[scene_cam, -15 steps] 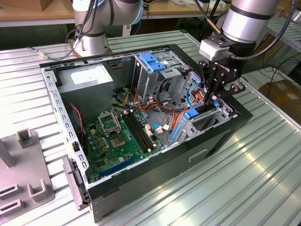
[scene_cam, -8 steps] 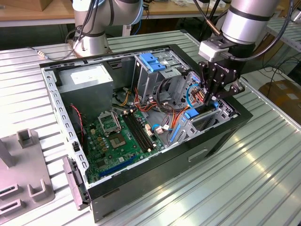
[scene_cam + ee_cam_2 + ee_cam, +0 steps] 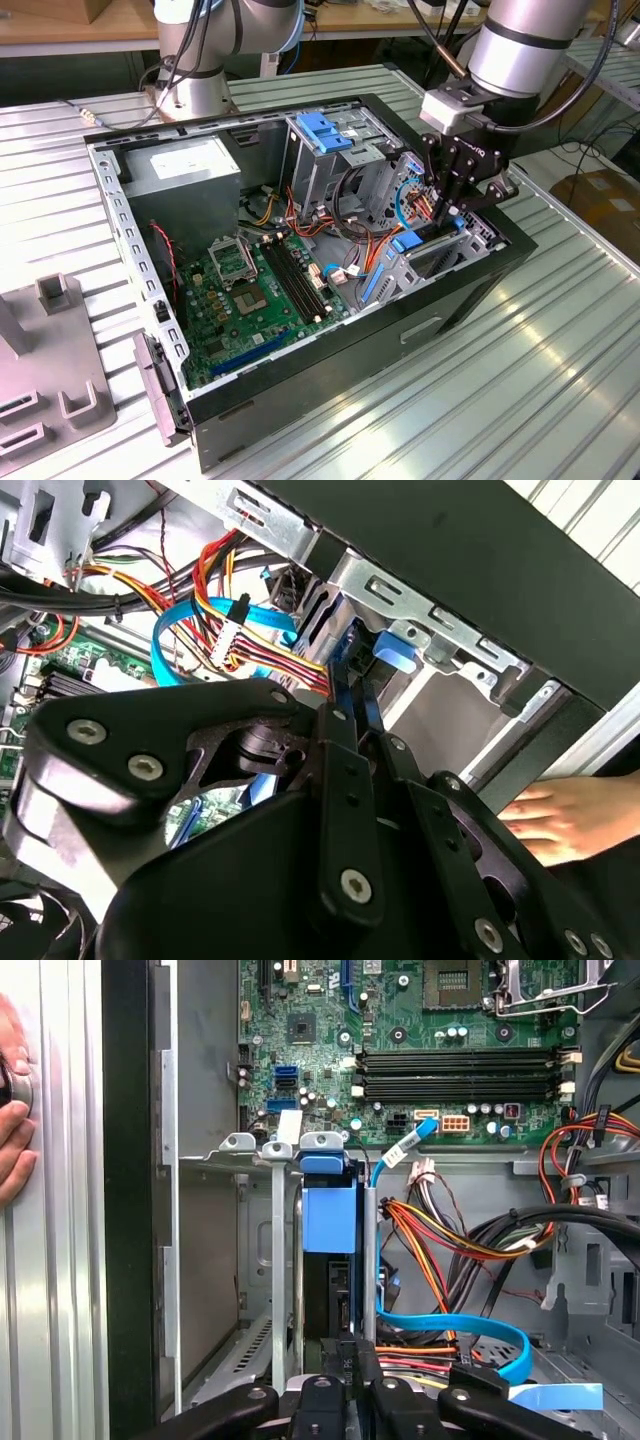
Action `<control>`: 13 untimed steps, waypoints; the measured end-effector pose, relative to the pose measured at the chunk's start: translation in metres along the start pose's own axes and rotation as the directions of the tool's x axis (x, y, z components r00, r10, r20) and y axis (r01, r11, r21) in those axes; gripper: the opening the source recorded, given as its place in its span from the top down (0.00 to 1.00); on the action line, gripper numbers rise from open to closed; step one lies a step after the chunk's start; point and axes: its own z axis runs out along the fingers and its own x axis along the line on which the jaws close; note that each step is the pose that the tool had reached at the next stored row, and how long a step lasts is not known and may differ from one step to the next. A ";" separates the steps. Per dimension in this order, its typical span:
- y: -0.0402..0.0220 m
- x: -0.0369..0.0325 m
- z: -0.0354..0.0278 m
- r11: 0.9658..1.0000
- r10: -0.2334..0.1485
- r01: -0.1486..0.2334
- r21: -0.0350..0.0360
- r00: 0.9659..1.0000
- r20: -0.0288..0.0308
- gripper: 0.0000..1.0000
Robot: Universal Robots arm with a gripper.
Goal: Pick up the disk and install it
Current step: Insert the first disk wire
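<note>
**Disk standing in its bay under the tool**

In the exterior view the arm reaches down into the open computer case [image 3: 150, 300], which lies on its side on the ribbed metal worktop [image 3: 560, 380]. The tool [image 3: 447, 212] hangs over the corner of the case at the exterior view's right, just above the drive bay.

The disk [image 3: 330, 1222] stands on edge in a narrow slot of the metal bay [image 3: 272, 1260], its blue plastic frame uppermost in the first wrist view and the grey body running down towards the tool [image 3: 350, 1360]. The tool's black fingers [image 3: 337, 1355] sit close together at the near end of the disk, right against its edge; whether they actually pinch it cannot be told from these views. In the second wrist view the same fingers [image 3: 345, 695] point at the blue end piece of the disk [image 3: 395, 648] between the bay's plates.

A blue flat cable [image 3: 470, 1330] and a bundle of red, yellow and orange wires [image 3: 450, 1235] lie just beside the bay. The green circuit board [image 3: 400, 1020] covers the case floor beyond. A person's hand [image 3: 560, 820] rests on the worktop outside the case wall.
</note>
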 end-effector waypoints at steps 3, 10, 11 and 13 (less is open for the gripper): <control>0.0000 0.0000 0.0001 1.000 0.000 0.000 0.000 1.000 0.000 0.84; -0.0001 0.0004 -0.0035 1.000 0.000 0.000 0.000 1.000 0.001 0.76; -0.0001 0.0006 -0.0057 1.000 0.000 0.000 0.000 1.000 0.001 0.76; -0.0003 0.0016 -0.0145 1.000 0.000 0.000 0.000 1.000 0.000 0.76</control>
